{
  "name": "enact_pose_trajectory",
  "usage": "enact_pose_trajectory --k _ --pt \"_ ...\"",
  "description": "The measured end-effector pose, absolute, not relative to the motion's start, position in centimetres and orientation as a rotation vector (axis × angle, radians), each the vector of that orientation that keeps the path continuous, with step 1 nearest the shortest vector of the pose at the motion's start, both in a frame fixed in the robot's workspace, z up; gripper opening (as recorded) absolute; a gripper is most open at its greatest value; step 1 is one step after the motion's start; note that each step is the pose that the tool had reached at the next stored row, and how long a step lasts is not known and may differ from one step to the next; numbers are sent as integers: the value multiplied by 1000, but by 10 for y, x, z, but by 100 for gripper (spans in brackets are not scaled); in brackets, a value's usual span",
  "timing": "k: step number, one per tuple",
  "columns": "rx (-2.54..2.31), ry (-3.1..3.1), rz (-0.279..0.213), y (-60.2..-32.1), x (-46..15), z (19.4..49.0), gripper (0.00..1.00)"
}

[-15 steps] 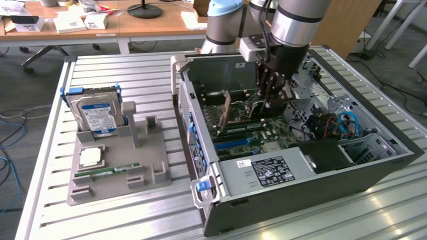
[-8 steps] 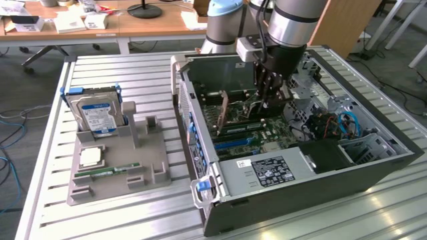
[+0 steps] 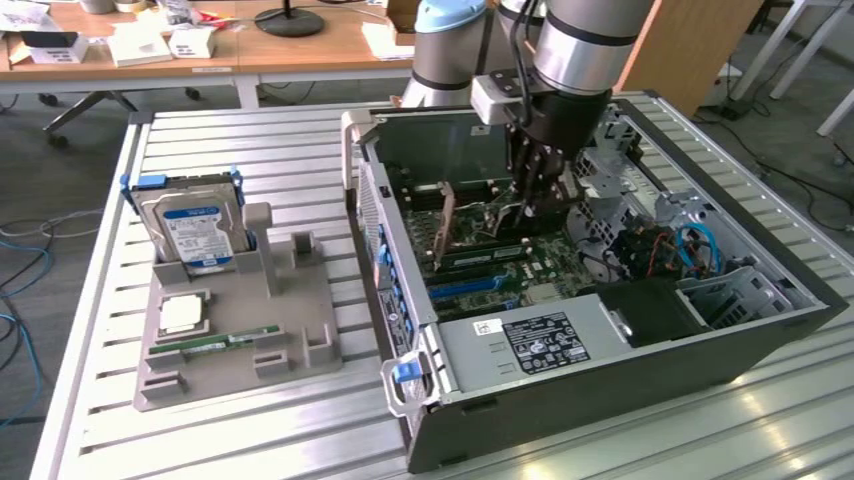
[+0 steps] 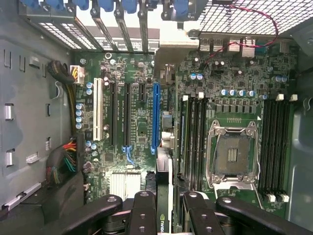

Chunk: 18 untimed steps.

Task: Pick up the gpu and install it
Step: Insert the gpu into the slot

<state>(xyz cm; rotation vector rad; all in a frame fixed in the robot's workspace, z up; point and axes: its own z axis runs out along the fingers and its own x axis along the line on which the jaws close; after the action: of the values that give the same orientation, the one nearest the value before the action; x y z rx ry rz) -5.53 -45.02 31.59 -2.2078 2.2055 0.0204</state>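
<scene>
My gripper [image 3: 538, 205] reaches down into the open computer case [image 3: 747, 340], over the motherboard [image 3: 514, 270]. It is shut on the gpu [image 3: 447, 225], which stands on edge and runs toward the case's rear wall. In the wrist view the black fingers [image 4: 144, 208] clamp the gpu [image 4: 164, 171] from both sides, with a green logo visible between them. The card is seen edge-on, lying right beside the long blue slot [image 4: 155, 117]. Whether its edge sits in a slot I cannot tell.
A grey fixture [image 3: 287, 310] on the slatted table holds a silver hard drive [image 3: 194, 225], a CPU [image 3: 183, 312] and a green RAM stick [image 3: 214, 342]. Inside the case are the power supply [image 3: 534, 340], a drive cage [image 3: 727, 295], the empty CPU socket [image 4: 232, 154] and cable bundles [image 4: 63, 164].
</scene>
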Motion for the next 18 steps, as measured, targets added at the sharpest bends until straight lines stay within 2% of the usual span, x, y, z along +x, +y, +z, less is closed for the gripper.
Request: enact_pose_trajectory --k 18 --pt "-2208 2205 20 -455 -55 306 26"
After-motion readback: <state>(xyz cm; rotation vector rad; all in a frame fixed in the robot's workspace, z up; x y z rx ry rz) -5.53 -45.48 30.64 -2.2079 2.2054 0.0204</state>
